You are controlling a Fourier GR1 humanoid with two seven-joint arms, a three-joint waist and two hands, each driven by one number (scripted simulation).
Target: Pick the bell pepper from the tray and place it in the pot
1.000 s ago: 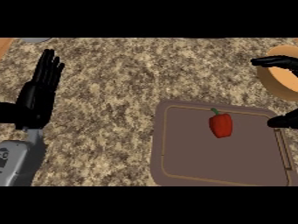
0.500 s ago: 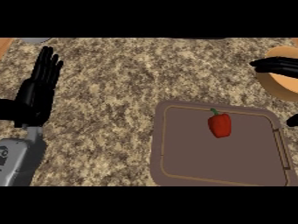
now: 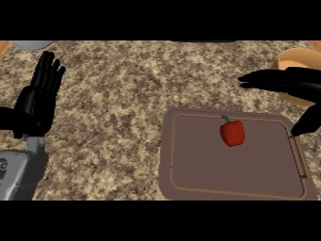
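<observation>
Pepper: red bell pepper with a green stem, lying on the tray's flat floor, a little above the tray's middle; nothing touches it.
Tray: brown tray with rounded corners and a thin lighter line inside its rim, sitting on the counter at the lower right of my view.
Pot: tan, round pot at the upper right edge, only partly in view; my right hand covers its lower part.
Right hand: my right hand comes in from the right edge, above the tray's upper right corner and well apart from the pepper.
Right fingers: my fingers reach leftwards, slightly bent and spread, with the thumb pointing down to the tray's right rim; they hold nothing.
Left hand: my left hand rests at the left of the view, palm flat, well away from the tray.
Left fingers: straight, close together, pointing up; the thumb sticks out to the left; they hold nothing.
Counter: speckled beige and brown stone counter under everything.
Far corner: a grey, rounded thing at the upper left edge; I cannot tell what it is.
</observation>
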